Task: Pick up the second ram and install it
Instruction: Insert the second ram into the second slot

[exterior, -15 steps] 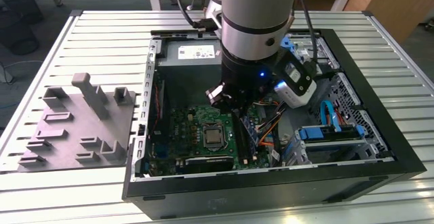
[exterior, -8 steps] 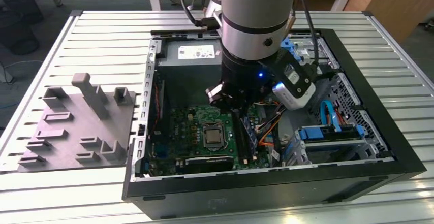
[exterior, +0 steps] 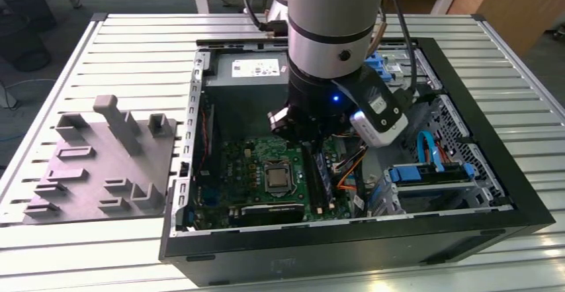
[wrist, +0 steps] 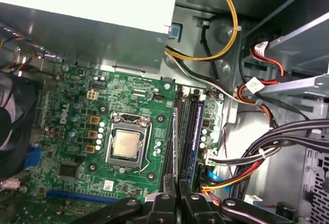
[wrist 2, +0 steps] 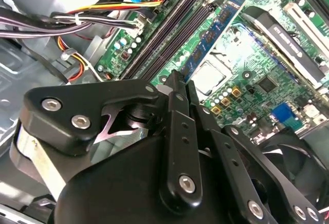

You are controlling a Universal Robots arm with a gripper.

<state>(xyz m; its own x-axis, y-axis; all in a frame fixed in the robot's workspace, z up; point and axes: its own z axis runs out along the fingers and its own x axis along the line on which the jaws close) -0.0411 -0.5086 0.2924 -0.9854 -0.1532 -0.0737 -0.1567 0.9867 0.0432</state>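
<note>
Green motherboard [exterior: 243, 166] covers the floor of the open black computer case [exterior: 353, 252], which lies on a slatted metal table [exterior: 132, 34] in the middle of the exterior view. On the exterior view's left a gray holder tray [exterior: 97, 166] with upright posts sits on the slats, right beside the case. The arm [exterior: 331, 14] comes down from the upper middle of that frame into the case. Its gripper [exterior: 305, 140] is low over the board, just above the processor socket [exterior: 276, 176] in the frame. From this side the second ram [exterior: 319, 173] is a dark narrow strip running toward the lower edge, just beside the socket on the exterior view's right.

The wrist cameras show the grip itself. In the second wrist view the black fingers [wrist 2: 175, 131] of the gripper [wrist 2: 180, 77] are pinched together on one end of the second ram [wrist 2: 216, 29]. Its bluish face with dark chips runs between the processor socket [wrist 2: 208, 77] and the dark memory slots [wrist 2: 164, 34].

In the first wrist view the second ram [wrist: 176, 142] appears edge-on, a thin line leading into the gripper [wrist: 177, 190] and parallel to the memory slots [wrist: 187, 131]. I cannot tell whether it is seated. Yellow, red and black cables [wrist: 247, 157] hang near the slots.
</note>
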